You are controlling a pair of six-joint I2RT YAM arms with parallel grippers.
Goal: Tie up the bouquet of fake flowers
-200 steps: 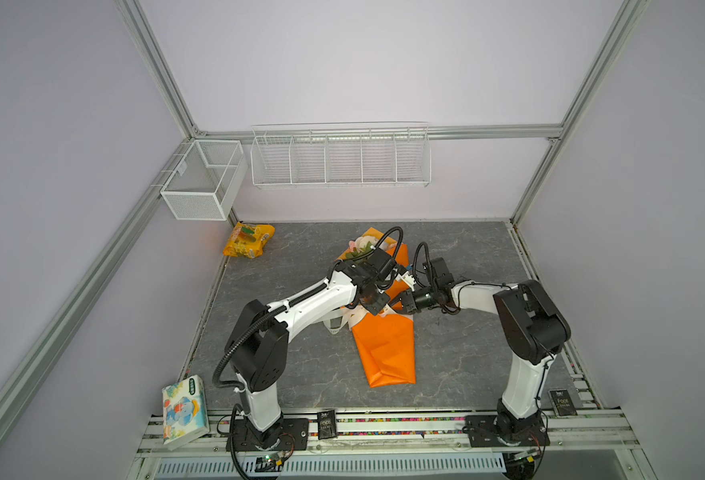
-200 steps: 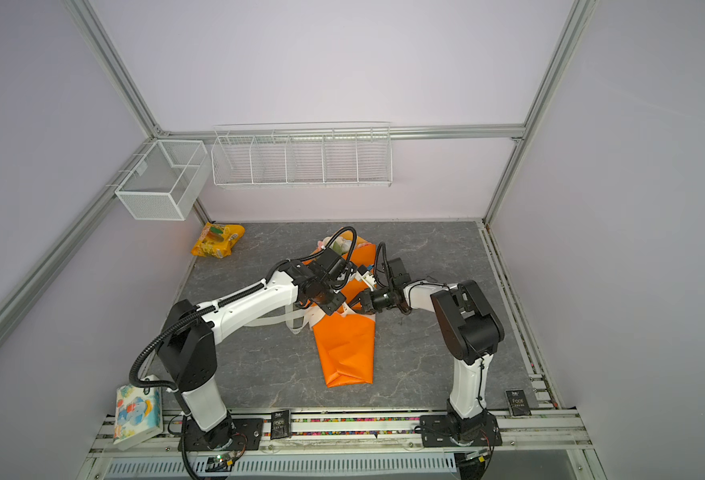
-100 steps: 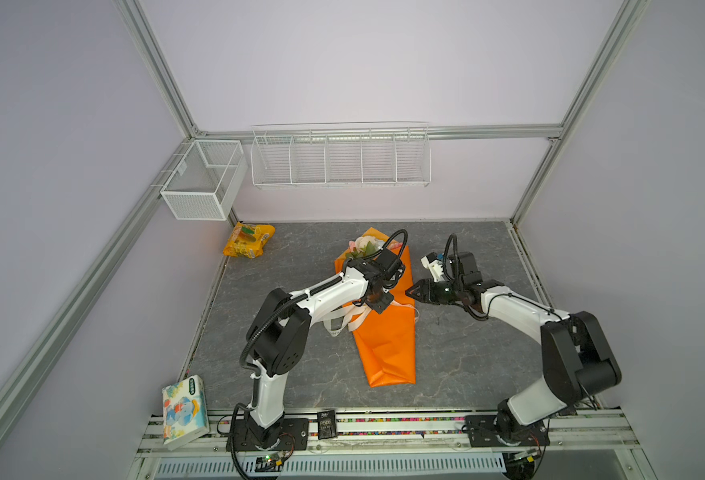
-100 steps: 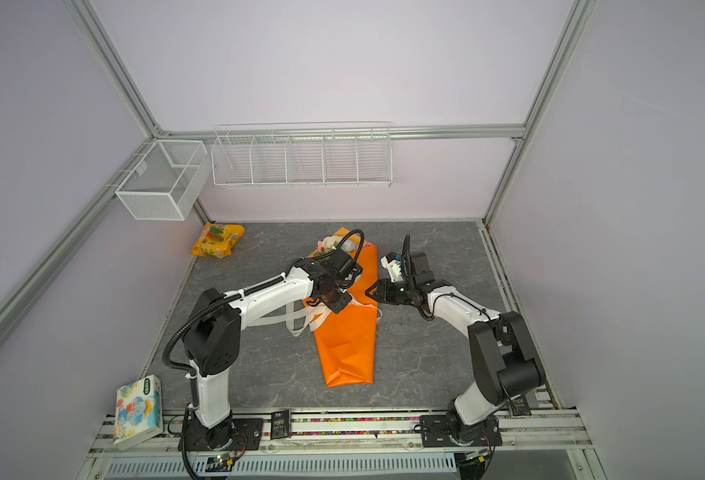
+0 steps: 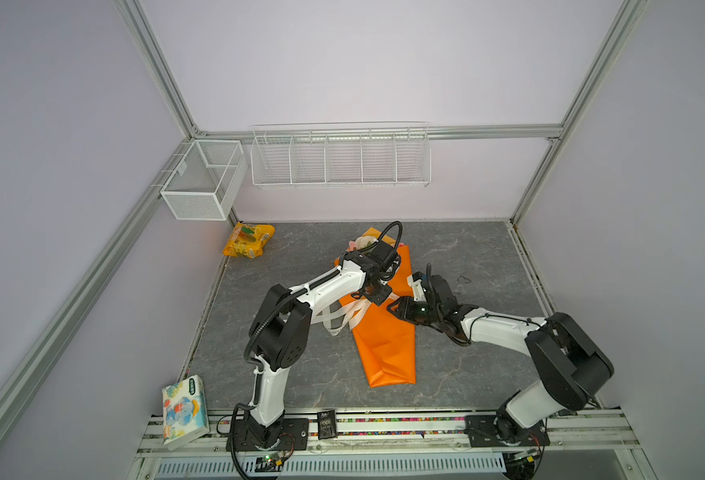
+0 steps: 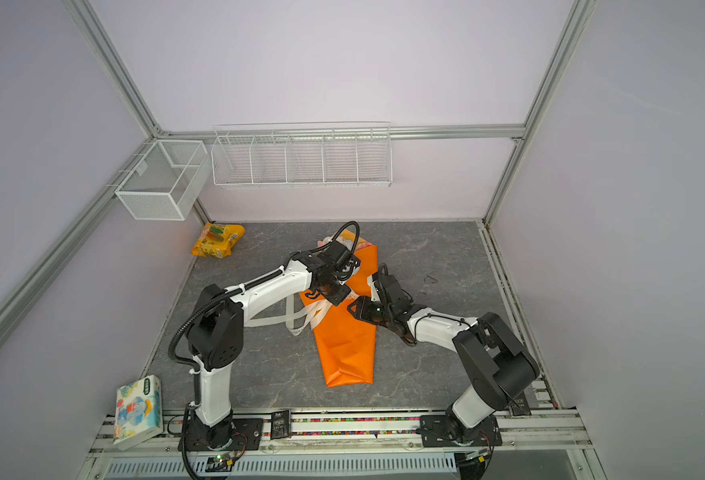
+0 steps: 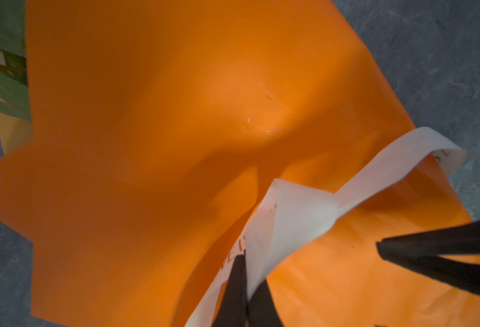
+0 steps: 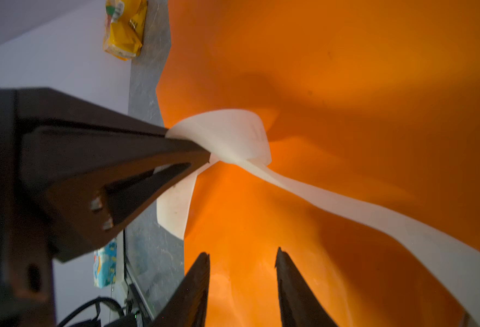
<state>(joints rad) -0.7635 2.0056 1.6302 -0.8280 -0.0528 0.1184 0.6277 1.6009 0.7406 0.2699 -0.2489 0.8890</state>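
The bouquet of fake flowers lies on the grey table in its orange paper wrap (image 5: 386,345), with the blooms (image 5: 363,243) at the far end. A white ribbon (image 7: 298,215) crosses the middle of the wrap in a loose twist, and its loops trail off to the left (image 5: 338,320). My left gripper (image 7: 244,254) is shut on the ribbon right over the wrap (image 6: 336,297). My right gripper (image 8: 241,254) is open and holds nothing. It hovers low over the orange paper, just right of the left one (image 5: 396,305).
A yellow-orange snack packet (image 5: 249,241) lies at the back left of the table. A tissue pack (image 5: 184,409) stands at the front left edge. Two white wire baskets (image 5: 203,180) (image 5: 340,156) hang on the walls. A small dark loop (image 5: 463,279) lies on the table to the right.
The right gripper has opened and let the ribbon go. The left gripper has stayed shut on the ribbon.
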